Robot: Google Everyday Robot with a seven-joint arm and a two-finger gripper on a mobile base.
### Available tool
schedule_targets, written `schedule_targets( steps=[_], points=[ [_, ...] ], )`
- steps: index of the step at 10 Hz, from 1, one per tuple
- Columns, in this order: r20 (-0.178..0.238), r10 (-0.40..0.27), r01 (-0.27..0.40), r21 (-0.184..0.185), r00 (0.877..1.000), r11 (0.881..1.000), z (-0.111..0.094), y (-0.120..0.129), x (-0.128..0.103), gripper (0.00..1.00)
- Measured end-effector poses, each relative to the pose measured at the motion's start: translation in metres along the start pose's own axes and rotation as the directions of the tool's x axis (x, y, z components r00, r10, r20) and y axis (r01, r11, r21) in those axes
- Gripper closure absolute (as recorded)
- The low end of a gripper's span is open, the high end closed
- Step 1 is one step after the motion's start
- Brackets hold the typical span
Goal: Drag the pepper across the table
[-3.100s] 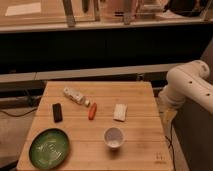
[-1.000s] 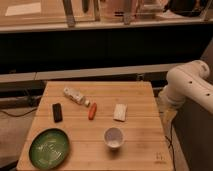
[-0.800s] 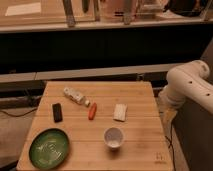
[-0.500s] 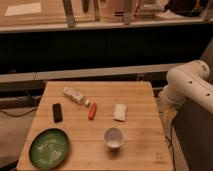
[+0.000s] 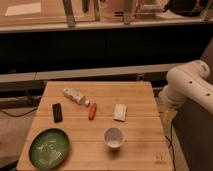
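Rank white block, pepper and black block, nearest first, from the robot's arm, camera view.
Gripper in view; judged from the arm at the table's right.
1. white block, right of centre
2. pepper, centre
3. black block, left side

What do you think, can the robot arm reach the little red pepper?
Probably yes. The pepper lies mid-table with nothing over it, only the bottle close beside it. The arm is beside the table; its gripper is in view.
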Motion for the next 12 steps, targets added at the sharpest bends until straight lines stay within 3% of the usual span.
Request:
schedule_targets(
  steps=[4, 8, 10, 12],
  points=[
    [-0.015, -0.013, 0.014, 0.005, 1.0, 1.0, 0.0, -0.002, -0.003, 0.2],
    [-0.057, -0.1, 0.101, 0.022, 0.993, 0.995, 0.0, -0.015, -0.058, 0.2],
    [-0.083, -0.156, 0.159, 0.027, 0.984, 0.987, -0.001, -0.02, -0.071, 0.2],
    [-0.092, -0.213, 0.217, 0.036, 0.973, 0.976, -0.003, -0.026, -0.103, 0.2]
  ],
)
